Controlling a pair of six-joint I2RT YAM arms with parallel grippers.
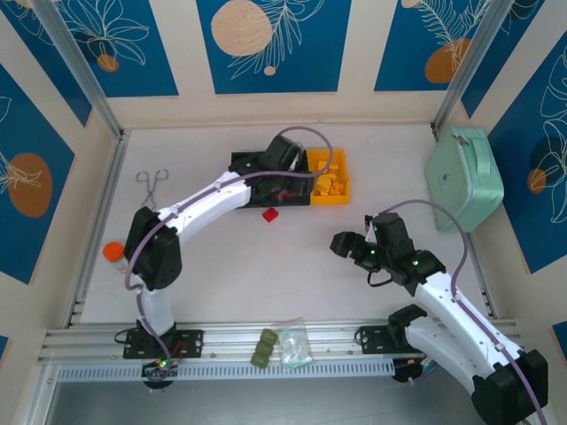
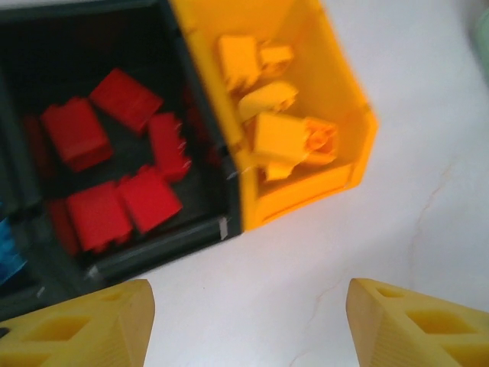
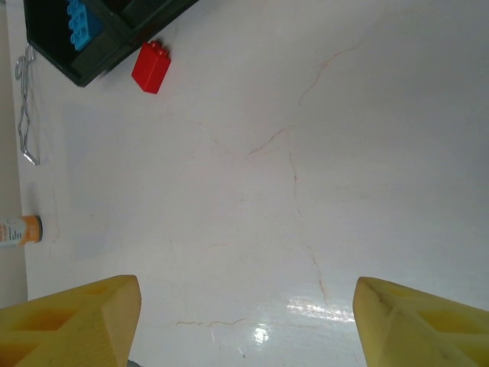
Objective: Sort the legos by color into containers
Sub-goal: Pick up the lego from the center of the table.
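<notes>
Three joined containers stand at the back middle: two black bins (image 1: 251,165) and a yellow bin (image 1: 340,189). In the left wrist view, several red legos (image 2: 122,195) lie in the middle black bin (image 2: 164,245), yellow-orange legos (image 2: 279,138) in the yellow bin (image 2: 348,115), and a blue one (image 2: 8,252) at the left edge. One red lego (image 1: 270,214) (image 3: 150,67) lies on the table in front of the bins. My left gripper (image 1: 292,188) (image 2: 248,321) hovers over the bins' front edge, open and empty. My right gripper (image 1: 353,252) (image 3: 244,329) is open and empty above bare table, right of the red lego.
A mint-green case (image 1: 465,177) stands at the right wall. Metal forceps (image 1: 151,183) (image 3: 24,107) and an orange-capped item (image 1: 112,251) lie at the left. An olive-green lump (image 1: 264,347) and a clear bag (image 1: 294,343) sit on the near rail.
</notes>
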